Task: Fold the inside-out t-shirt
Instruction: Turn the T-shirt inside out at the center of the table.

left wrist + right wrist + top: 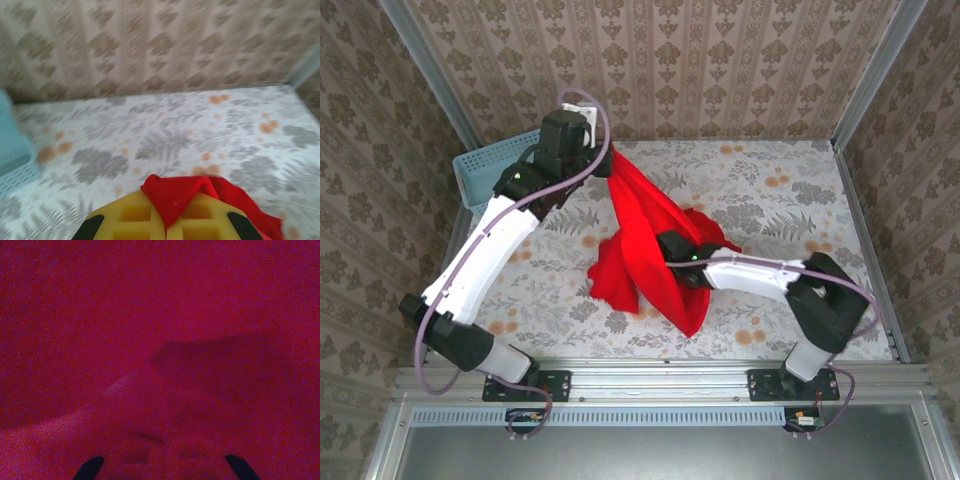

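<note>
The left wrist view is showing the left tool pinching an edge of the bright red cloth t-shirt above the floral worktop. From above, the right tool is clamping its draped middle, and a pale blue plastic basket is sitting behind the left arm.

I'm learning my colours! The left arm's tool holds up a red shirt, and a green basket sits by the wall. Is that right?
Not quite: the basket by the wall is light blue, not green, as the top external view shows. The rest stands: the left tool holds up the red shirt.
</note>
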Robot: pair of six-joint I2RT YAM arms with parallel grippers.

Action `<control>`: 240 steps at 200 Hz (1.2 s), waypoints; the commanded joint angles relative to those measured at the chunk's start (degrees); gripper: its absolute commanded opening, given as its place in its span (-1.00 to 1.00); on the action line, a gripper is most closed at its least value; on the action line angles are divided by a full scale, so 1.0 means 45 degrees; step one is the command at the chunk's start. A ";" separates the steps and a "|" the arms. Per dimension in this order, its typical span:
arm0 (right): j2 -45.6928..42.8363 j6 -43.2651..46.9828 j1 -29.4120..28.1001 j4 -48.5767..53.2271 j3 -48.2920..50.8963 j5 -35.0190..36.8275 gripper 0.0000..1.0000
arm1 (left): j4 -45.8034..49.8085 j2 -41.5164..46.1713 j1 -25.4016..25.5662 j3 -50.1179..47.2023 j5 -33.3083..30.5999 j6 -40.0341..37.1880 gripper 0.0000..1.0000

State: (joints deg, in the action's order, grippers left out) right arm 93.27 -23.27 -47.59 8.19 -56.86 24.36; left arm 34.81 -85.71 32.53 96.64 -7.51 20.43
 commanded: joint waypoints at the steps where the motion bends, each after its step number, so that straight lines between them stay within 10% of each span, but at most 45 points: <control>1: -0.1437 -0.0153 -0.0095 -0.0741 0.1103 0.0901 -1.00 | 0.0548 -0.0402 -0.1175 -0.0840 0.0294 0.1143 -1.00; 49: -0.3508 -0.0738 -0.0085 -0.0179 0.2250 0.2001 -1.00 | 0.0161 -0.0268 -0.2191 -0.2821 0.0704 0.1613 -1.00; 151: -0.6050 -0.0432 -0.0151 -0.2579 0.4162 -0.1400 -1.00 | 0.2583 -0.4370 -0.2080 -0.2019 -0.0207 0.1744 -1.00; 240: -0.8795 -0.1216 0.0401 -0.2895 0.6148 -0.3443 -1.00 | 0.2266 -0.3566 -0.0499 -0.3639 0.0279 0.1029 -0.23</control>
State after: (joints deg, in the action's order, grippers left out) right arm 53.74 -25.61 -46.52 -1.08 -32.42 11.25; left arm 45.74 -106.87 27.42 83.88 -7.70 26.37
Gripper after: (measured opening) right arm 0.064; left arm 0.348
